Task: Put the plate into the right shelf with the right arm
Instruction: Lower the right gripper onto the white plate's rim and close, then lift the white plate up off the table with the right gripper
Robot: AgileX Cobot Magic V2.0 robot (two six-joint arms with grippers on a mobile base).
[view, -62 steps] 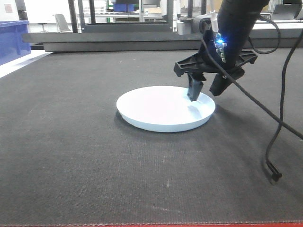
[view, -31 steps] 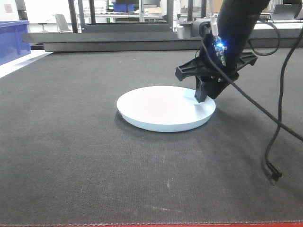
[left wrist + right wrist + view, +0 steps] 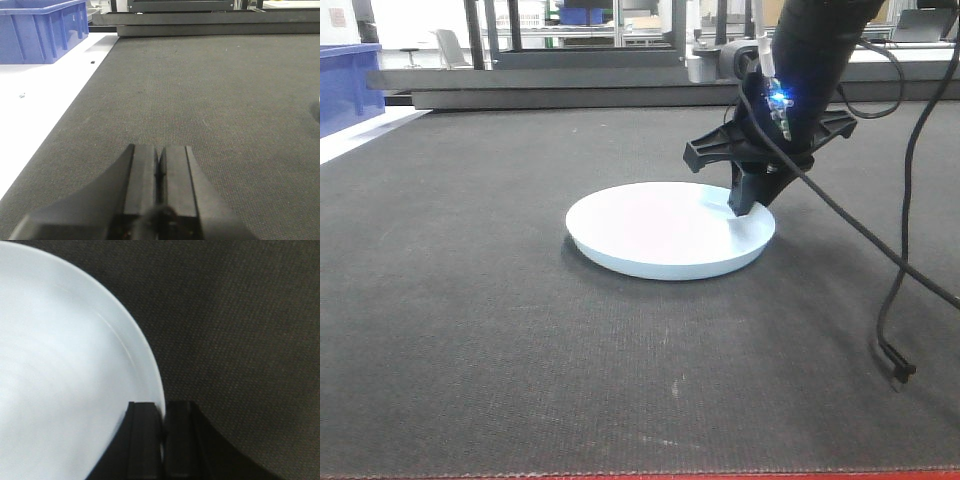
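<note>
The round white plate lies flat on the dark mat in the front view. My right gripper comes down on its right edge and is shut on the rim. The right wrist view shows the plate filling the left side. There the right gripper has one finger over the plate and one outside it, with the rim pinched between them. My left gripper is shut on nothing, low over bare mat. The right shelf is out of view.
A blue plastic bin stands on a white surface past the mat's left edge, and the same blue bin shows at far left in the front view. A black cable hangs from the right arm. Dark metal frames cross the back.
One second ago the right gripper's fingers stood apart astride the plate's right rim. They have since closed on it, and the gripper has shifted slightly left.
</note>
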